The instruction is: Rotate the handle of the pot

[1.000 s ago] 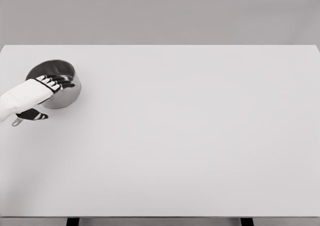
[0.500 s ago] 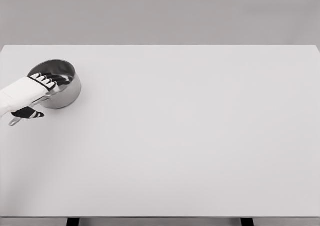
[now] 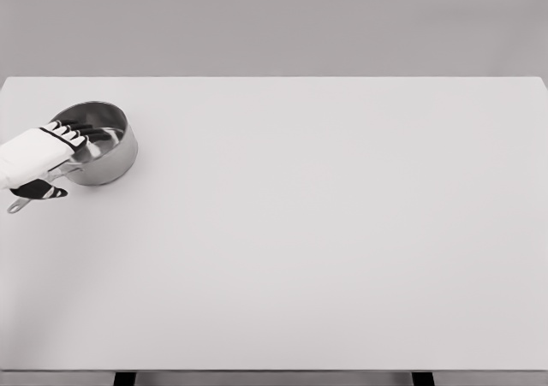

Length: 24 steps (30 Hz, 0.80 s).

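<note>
A shiny steel pot stands on the white table near its left edge. Its thin handle points down-left toward the table's left edge, and the tip and a part by the pot show. My left hand comes in from the left and lies over the handle where it meets the pot. The fingers reach across the rim into the pot and the dark thumb sits below the handle, so the handle is pinched between them. The right arm is out of view.
The table's left edge runs just beside the handle tip. A plain grey wall stands behind the table's far edge.
My left hand has drawn left by a few centimetres. The handle tip has swung left with it toward the table edge, and the pot has turned slightly.
</note>
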Each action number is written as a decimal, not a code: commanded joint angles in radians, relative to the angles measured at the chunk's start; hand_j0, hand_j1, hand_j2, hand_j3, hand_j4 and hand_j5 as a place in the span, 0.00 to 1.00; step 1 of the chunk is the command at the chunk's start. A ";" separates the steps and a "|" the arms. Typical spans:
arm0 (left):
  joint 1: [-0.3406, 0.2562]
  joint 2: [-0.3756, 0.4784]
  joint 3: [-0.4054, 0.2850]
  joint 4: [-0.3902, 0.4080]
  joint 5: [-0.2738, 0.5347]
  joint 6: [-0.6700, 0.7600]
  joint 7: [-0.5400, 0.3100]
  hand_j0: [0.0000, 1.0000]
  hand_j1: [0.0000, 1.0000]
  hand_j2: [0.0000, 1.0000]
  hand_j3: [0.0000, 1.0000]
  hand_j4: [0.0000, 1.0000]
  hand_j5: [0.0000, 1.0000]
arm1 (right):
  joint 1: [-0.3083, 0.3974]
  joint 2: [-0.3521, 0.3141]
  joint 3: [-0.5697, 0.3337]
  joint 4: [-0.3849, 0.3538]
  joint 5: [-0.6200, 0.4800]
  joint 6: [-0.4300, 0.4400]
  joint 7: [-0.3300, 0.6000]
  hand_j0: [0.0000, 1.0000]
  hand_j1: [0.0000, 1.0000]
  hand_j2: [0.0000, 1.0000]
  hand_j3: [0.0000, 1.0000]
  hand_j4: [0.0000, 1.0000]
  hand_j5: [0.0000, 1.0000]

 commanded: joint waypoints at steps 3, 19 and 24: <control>-0.002 0.001 0.000 0.001 0.006 0.002 0.001 1.00 1.00 1.00 1.00 1.00 1.00 | 0.000 0.000 0.000 0.000 0.000 0.000 0.000 1.00 1.00 1.00 1.00 1.00 1.00; -0.002 0.001 0.026 0.016 -0.003 0.002 0.001 1.00 1.00 1.00 1.00 1.00 1.00 | 0.000 0.000 0.000 0.000 0.000 0.000 0.000 1.00 1.00 1.00 1.00 1.00 1.00; -0.002 0.001 0.026 0.025 -0.003 0.002 0.001 1.00 1.00 1.00 1.00 1.00 1.00 | 0.000 0.000 0.000 0.000 0.000 0.000 0.000 1.00 1.00 1.00 1.00 1.00 1.00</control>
